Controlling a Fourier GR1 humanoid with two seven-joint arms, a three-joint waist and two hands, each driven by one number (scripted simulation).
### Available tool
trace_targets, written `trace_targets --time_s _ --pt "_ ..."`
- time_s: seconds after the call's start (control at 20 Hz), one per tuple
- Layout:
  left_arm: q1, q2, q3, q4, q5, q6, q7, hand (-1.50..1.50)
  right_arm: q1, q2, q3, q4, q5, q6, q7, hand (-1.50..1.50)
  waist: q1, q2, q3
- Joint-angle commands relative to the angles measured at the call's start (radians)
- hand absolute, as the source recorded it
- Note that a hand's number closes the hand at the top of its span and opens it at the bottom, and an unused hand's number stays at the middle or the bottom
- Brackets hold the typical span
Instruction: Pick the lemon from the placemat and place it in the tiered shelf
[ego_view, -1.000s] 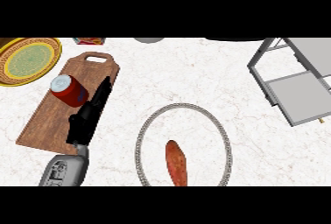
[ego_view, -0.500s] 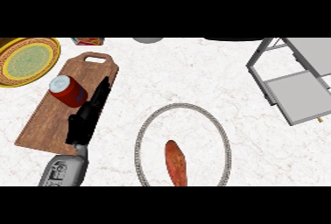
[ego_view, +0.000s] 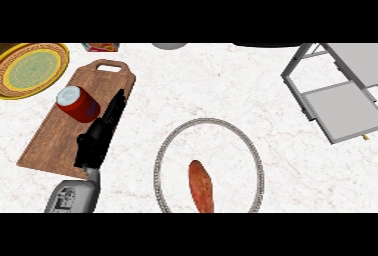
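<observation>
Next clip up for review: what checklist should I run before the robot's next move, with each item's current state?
1. Target on the placemat: ok. A reddish item lies inside the rim, though it is long and does not look like a lemon.
2. Tiered shelf in view: ok, at the upper right.
3. Left robot hand free: ok. It is open over the cutting board, beside the red can.
4. Right robot hand ready: cannot tell, it is not in view.
5. Target grasped: not ok, no hand is near it.

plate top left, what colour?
Green centre, yellow-brown patterned rim: the round plate, head view.
</observation>
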Motion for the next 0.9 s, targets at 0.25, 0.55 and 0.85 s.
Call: trace_targets --time_s 0.25,0.55,0.85 --pt "0.006 0.019 0.022 -0.019 0.016 -0.014 0.020 0.00 -0.038 -0.004 -0.077 0.033 -0.158 0.083 -0.001 -1.50 -0.005 0.000 0.002" --pt "-0.038 0.005 0.024 0.025 0.021 -0.013 0.010 0.00 -0.062 -0.072 -0.100 0.035 -0.257 0.228 0.014 -1.50 -0.008 0.000 0.002" --pt "-0.011 0.012 0.023 -0.028 0.013 -0.005 0.023 0.00 -0.071 -0.104 -0.236 0.024 -0.378 0.198 0.067 -1.50 -0.012 -0.002 0.002"
